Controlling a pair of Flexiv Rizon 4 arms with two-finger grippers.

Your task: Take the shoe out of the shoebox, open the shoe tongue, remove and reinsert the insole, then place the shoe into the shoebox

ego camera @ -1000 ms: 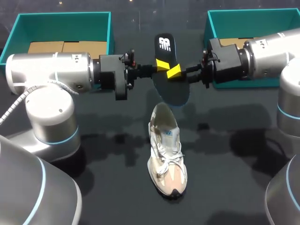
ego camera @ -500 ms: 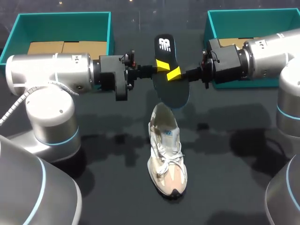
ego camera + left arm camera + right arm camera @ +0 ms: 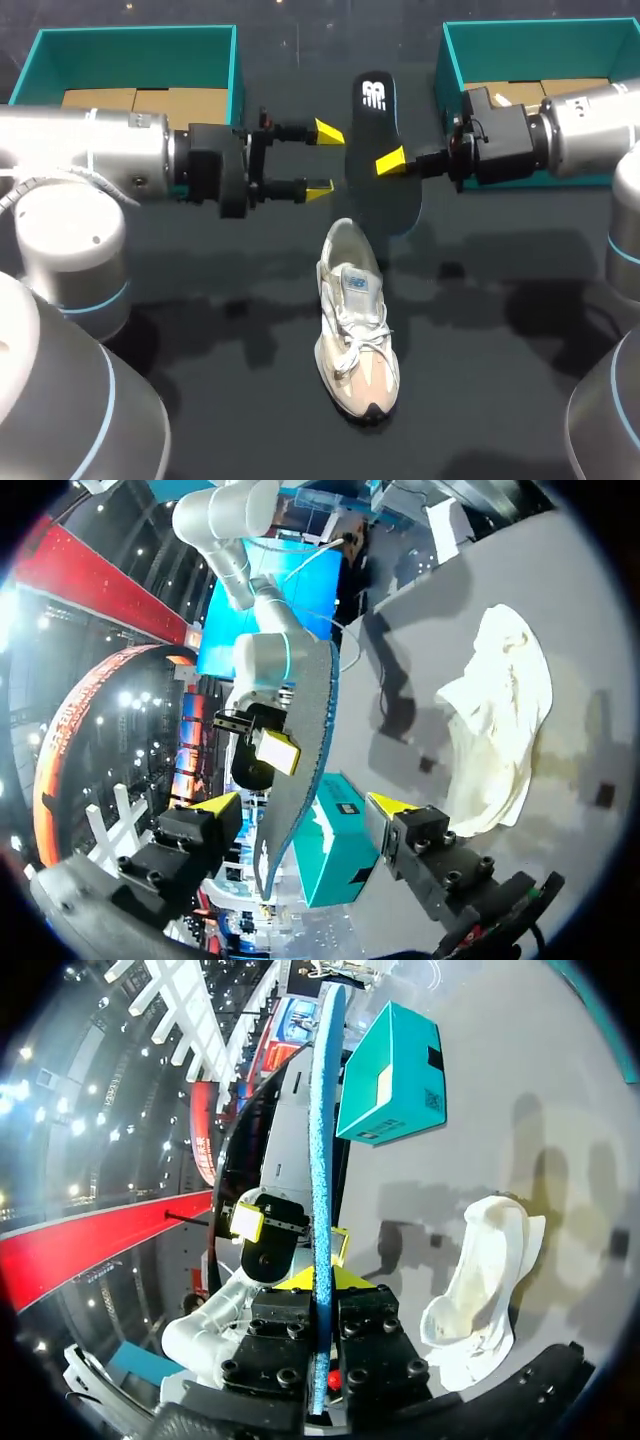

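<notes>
Head view: right gripper [image 3: 392, 161] is clamped on the insole [image 3: 376, 115] at mid-length, above the table [image 3: 480, 400]; you see only one yellow tip, the other is hidden behind the insole; the insole's long axis runs far-to-near, logo end toward the far edge, lower end just above the shoe's heel; left gripper [image 3: 322, 160] sits just beside the insole, fingers spread, touching nothing; shoe [image 3: 355, 330] stands sole-down mid-table, long axis far-to-near, toe toward you, heel toward the insole; left shoebox [image 3: 135, 40] and right shoebox [image 3: 540, 45] sit at the far corners, both partly blocked by the arms.

Left wrist view: left gripper [image 3: 303, 802] is wide open; the insole [image 3: 300, 730] hangs edge-on ahead of it, in line with the gap, clear of both fingers; right gripper [image 3: 278, 752] grips it from the far side; shoe [image 3: 500, 720] lies off to the side on the table; right shoebox [image 3: 335, 830] is partly behind the insole.

Right wrist view: right gripper [image 3: 322, 1290] pinches the insole [image 3: 322, 1140] from both sides, edge-on, running straight out along the fingers; its far end is in view; shoe [image 3: 480, 1280] is beside the gripper; left gripper [image 3: 290, 1235] shows beyond the insole, half hidden; left shoebox [image 3: 390, 1060] is farther out.
</notes>
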